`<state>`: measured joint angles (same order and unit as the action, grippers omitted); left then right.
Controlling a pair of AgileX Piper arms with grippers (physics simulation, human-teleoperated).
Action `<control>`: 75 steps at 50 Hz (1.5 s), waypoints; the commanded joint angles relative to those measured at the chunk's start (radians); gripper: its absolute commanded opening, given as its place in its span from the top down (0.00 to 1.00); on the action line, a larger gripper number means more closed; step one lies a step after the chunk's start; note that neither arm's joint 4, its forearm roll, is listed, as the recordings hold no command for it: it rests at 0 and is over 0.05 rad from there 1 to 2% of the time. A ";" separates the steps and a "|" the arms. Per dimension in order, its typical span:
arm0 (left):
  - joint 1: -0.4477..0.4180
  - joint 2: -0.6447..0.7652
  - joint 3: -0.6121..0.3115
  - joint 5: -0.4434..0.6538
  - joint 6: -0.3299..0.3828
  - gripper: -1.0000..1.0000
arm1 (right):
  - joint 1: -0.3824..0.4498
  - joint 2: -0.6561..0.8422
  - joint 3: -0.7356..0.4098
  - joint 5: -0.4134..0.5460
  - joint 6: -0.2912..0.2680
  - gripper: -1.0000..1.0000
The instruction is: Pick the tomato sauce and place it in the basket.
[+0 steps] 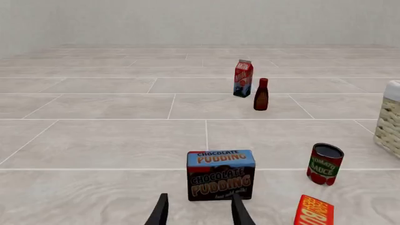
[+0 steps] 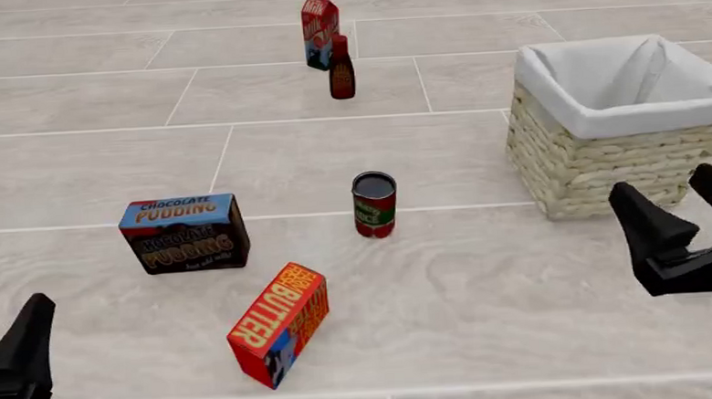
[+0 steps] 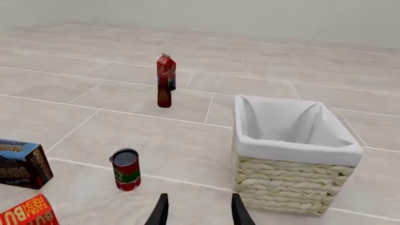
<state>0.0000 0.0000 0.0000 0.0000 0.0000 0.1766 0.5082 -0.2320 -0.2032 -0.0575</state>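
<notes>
The tomato sauce (image 2: pixel 374 204) stands upright at the centre of the front view, alone on the tiled floor (image 2: pixel 484 312), with the basket (image 2: pixel 598 164) off to its right at the frame's right edge. I judge it a stiff metal can, fairly heavy for its size, with a smooth label that could slip; I would take it around the middle of its side wall. Its label reads "TOMATO SAUCE" in the left wrist view.

To its left lies the box marked "CHOCOLATE PUDDING" (image 2: pixel 185 232), and lower down a tilted box marked "BUTTER" (image 2: pixel 279 324). At upper centre stand a milk carton (image 2: pixel 319 29) and brown bottle (image 2: pixel 341 68).

My left gripper (image 1: pixel 198 211) and right gripper (image 3: pixel 198 210) both stand open, holding nothing.
</notes>
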 commanded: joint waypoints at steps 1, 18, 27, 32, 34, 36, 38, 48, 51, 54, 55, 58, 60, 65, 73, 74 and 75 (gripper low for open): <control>0.000 0.000 0.000 0.000 0.000 0.00 | 0.130 0.302 -0.137 -0.087 -0.001 0.00; 0.000 0.000 0.000 0.000 0.000 0.00 | 0.163 0.484 -0.235 -0.173 -0.007 0.00; 0.000 0.000 0.000 0.000 0.000 0.00 | 0.206 0.594 -0.281 -0.211 -0.033 0.00; 0.000 0.000 0.000 0.000 0.000 0.00 | 0.217 0.656 -0.304 -0.238 -0.036 0.00; 0.000 0.000 0.000 0.000 0.000 0.00 | 0.220 0.686 -0.316 -0.246 -0.025 0.00; 0.000 0.000 0.000 0.000 0.000 0.00 | 0.220 0.697 -0.321 -0.250 -0.021 0.00; 0.000 0.000 0.000 0.000 0.000 0.00 | 0.231 0.725 -0.331 -0.260 -0.016 0.00; 0.000 0.000 0.000 0.000 0.000 0.00 | 0.261 0.805 -0.365 -0.294 -0.022 0.00; 0.000 0.000 0.000 0.000 0.000 0.00 | 0.270 0.827 -0.376 -0.304 -0.026 0.00; 0.000 0.000 0.000 0.000 0.000 0.00 | 0.277 0.849 -0.389 -0.311 -0.025 0.00; 0.000 0.000 0.000 0.000 0.000 0.00 | 0.282 0.857 -0.394 -0.311 -0.021 0.00; 0.000 0.000 0.000 0.000 0.000 0.00 | 0.305 0.878 -0.406 -0.314 -0.025 0.00; 0.000 0.000 0.000 0.000 0.000 0.00 | 0.306 0.884 -0.409 -0.317 -0.028 0.00; 0.000 0.000 0.000 0.000 0.000 0.00 | 0.320 0.921 -0.432 -0.321 -0.034 0.00; 0.000 0.000 0.000 0.000 0.000 0.00 | 0.330 0.965 -0.454 -0.331 -0.039 0.00; 0.000 0.000 0.000 0.000 0.000 0.00 | 0.332 0.971 -0.455 -0.335 -0.039 0.00; 0.000 0.000 0.000 0.000 0.000 0.00 | 0.334 0.973 -0.456 -0.335 -0.042 0.00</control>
<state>0.0000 0.0000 0.0000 0.0000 0.0000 0.4923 1.4272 -0.6616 -0.5236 -0.0923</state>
